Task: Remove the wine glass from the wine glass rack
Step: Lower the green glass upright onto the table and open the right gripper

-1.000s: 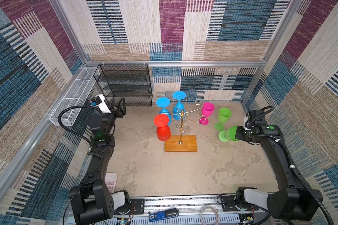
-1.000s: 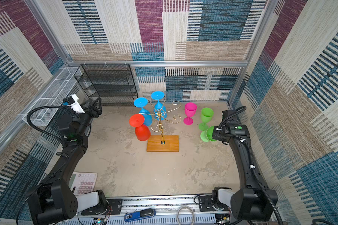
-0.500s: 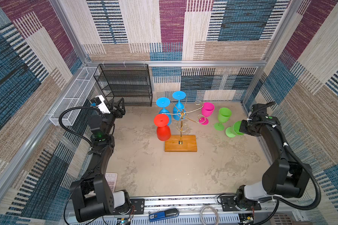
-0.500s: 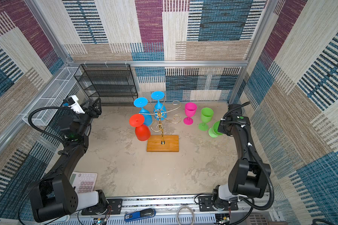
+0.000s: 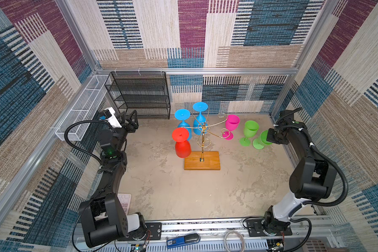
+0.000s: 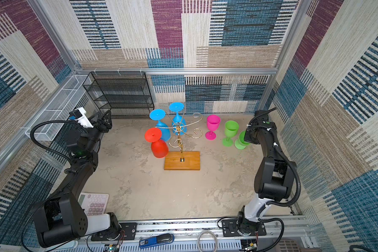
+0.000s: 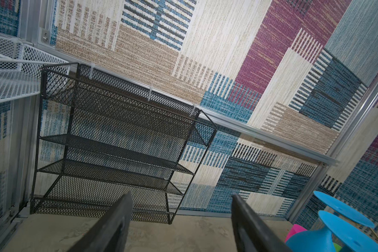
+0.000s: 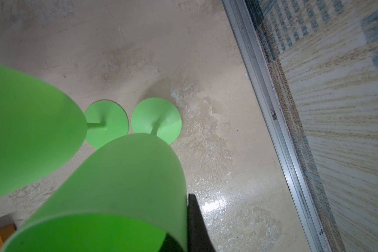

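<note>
The wine glass rack, gold wire on a wooden base, stands mid-table. A red wine glass and two blue ones hang upside down on its left arms. Its right arms are bare. My right gripper is shut on the cup wall of a green wine glass. That glass leans a little, and its foot is down at the table. My left gripper hangs open and empty near the black shelf.
A second green glass and a pink glass stand upright right of the rack. A black mesh shelf and a white mesh basket are at the back left. A calculator lies front left. The frame rail runs close by.
My right arm has carried the green glass back and to the right, turned it from lying sideways to nearly upright, and brought its foot down beside the other green glass. The left arm is unchanged.
</note>
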